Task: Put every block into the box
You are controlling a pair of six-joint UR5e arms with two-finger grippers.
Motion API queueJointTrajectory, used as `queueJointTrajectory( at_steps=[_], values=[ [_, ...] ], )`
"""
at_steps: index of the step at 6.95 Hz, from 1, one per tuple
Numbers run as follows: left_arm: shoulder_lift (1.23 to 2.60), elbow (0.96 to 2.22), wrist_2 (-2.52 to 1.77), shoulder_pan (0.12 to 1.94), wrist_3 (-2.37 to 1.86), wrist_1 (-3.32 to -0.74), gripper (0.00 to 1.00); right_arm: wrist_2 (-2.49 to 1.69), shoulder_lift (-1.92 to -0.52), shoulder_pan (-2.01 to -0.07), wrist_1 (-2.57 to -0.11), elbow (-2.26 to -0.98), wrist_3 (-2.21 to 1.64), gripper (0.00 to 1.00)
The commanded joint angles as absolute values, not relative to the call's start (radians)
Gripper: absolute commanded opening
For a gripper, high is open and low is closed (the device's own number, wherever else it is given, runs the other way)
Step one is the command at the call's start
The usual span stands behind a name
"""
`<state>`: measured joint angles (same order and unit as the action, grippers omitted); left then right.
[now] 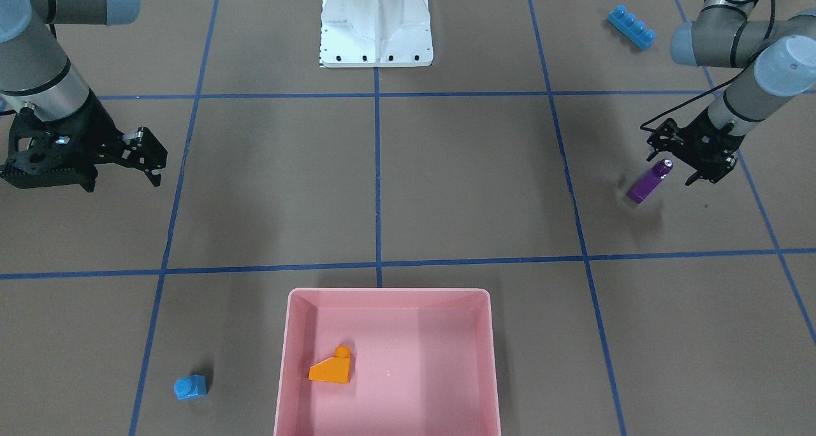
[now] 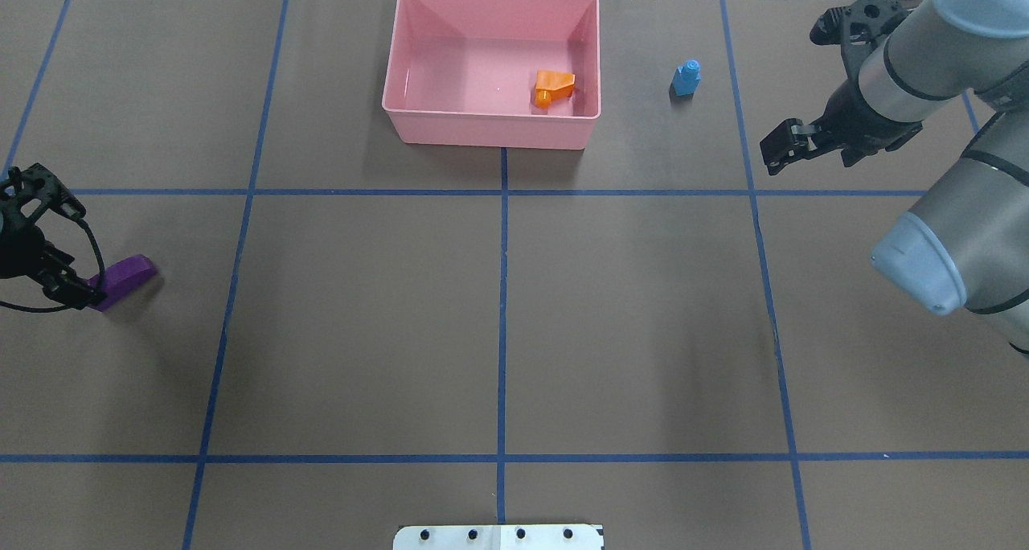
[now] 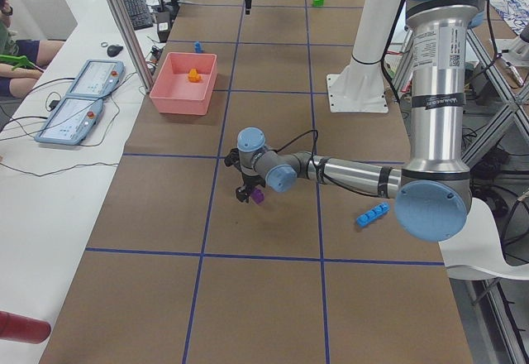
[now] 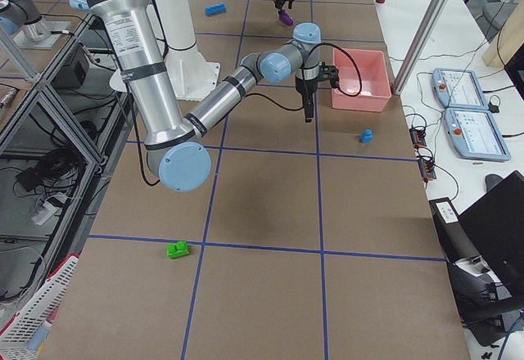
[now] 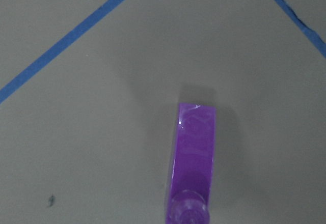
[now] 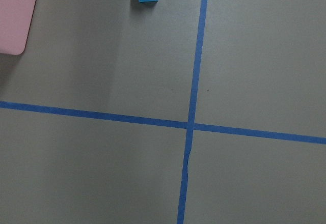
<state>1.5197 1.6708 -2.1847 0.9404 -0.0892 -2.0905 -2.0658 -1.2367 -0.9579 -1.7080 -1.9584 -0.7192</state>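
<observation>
My left gripper [image 1: 672, 168] is open just above the purple block [image 1: 649, 182], which lies on the table; the block fills the lower middle of the left wrist view [image 5: 193, 152]. My right gripper [image 1: 153, 160] hangs open and empty; the tiny blue block [image 2: 686, 79] lies between it and the pink box [image 2: 482, 132]. The orange block [image 2: 553, 86] lies inside the box. The long blue block [image 1: 631, 27] lies on the robot's left, near its base. The green block [image 4: 176, 249] lies far out on the robot's right.
The white base plate [image 1: 376, 41] of the robot stands at the table's middle edge. Blue tape lines divide the brown table top. Operator consoles [image 3: 78, 103] sit on a side bench beyond the box.
</observation>
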Motion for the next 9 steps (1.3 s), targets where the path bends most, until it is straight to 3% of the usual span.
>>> queueJointTrajectory(
  at_steps=[1,3,4,5,6,9],
  values=[
    [1.523,1.663,-2.186,0.917,-0.094,-2.089,0.7,-2.065,-1.238,-0.957,-1.706,-1.954,-0.722,1.0],
    [1.523,1.663,-2.186,0.904,-0.095,-2.088,0.71,-2.065,-1.238,-0.956,-1.706,-1.953,-0.727,1.0],
    [1.522,1.664,-2.186,0.902,-0.098,-2.088,0.46,-2.065,-1.236,-0.956,-1.706,-1.953,-0.729,1.0],
    [1.514,1.667,-2.194,0.903,-0.104,-2.088,0.05,-2.063,-1.236,-0.954,-1.704,-1.951,-0.732,1.0],
    [1.508,1.674,-2.197,0.908,-0.185,-2.088,0.0,-2.063,-1.236,-0.954,-1.704,-1.95,-0.732,1.0],
    [1.543,1.813,-2.186,0.942,-0.691,-2.088,0.0,-2.062,-1.235,-0.954,-1.701,-1.942,-0.735,1.0]
  ],
)
